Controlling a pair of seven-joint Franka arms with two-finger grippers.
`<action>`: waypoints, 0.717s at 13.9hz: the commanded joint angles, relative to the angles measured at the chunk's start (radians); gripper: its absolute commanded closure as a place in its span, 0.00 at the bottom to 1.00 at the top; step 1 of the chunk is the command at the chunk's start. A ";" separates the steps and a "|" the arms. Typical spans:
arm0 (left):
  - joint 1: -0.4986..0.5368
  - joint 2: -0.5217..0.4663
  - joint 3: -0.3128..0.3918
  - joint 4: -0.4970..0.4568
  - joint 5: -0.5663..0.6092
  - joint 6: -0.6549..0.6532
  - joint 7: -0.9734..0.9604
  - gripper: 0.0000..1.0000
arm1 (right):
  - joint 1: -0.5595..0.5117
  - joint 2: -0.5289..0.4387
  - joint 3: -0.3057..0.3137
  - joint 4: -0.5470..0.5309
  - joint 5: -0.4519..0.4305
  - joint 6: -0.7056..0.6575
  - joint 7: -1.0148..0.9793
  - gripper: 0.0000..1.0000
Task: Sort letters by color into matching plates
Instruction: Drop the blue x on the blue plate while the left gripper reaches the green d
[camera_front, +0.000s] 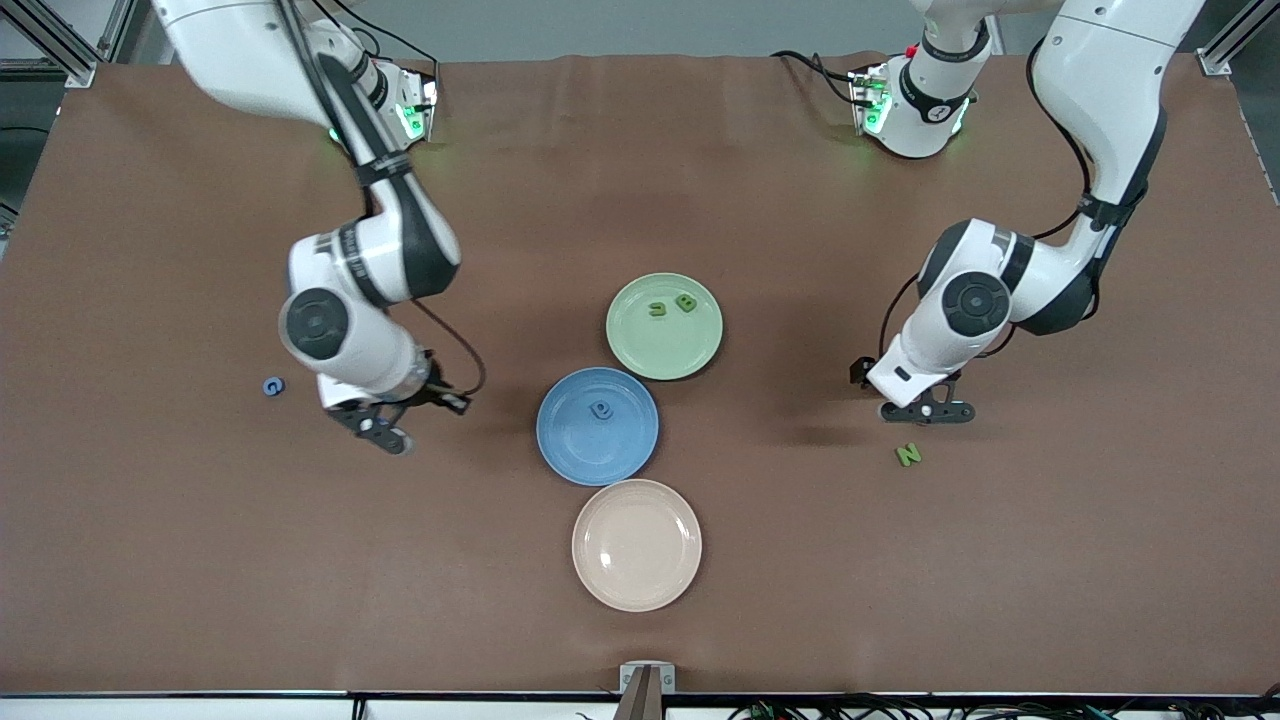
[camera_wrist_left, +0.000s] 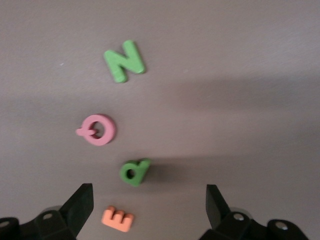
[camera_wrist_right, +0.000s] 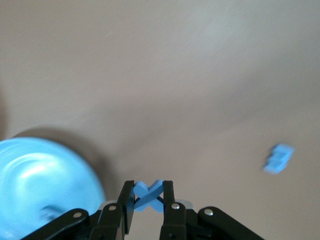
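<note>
Green plate (camera_front: 664, 327) holds 2 green letters (camera_front: 671, 306).

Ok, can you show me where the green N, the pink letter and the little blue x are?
green N (camera_wrist_left: 124, 61): left wrist view, on its diagonal stroke.
pink letter (camera_wrist_left: 99, 130): left wrist view, on its ring.
blue x (camera_wrist_right: 147, 195): right wrist view, on its crossing, pinched in the right gripper (camera_wrist_right: 148, 202).

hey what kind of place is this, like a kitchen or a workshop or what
Most likely a robotics lab bench set up for sorting practice, not a kitchen. A brown mat covers the table, aluminium framing stands at its corners, and foam letters such as the green N lie near three plates, including the empty-looking cream plate.
</note>
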 joint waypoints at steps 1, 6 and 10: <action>0.039 -0.041 -0.010 -0.082 0.015 0.080 0.030 0.01 | 0.084 0.119 -0.015 0.140 0.019 -0.007 0.175 1.00; 0.069 0.000 -0.010 -0.092 0.050 0.147 0.029 0.10 | 0.194 0.283 -0.015 0.320 0.012 0.000 0.423 1.00; 0.075 0.041 -0.010 -0.086 0.050 0.206 0.027 0.23 | 0.234 0.380 -0.015 0.440 0.010 0.012 0.541 1.00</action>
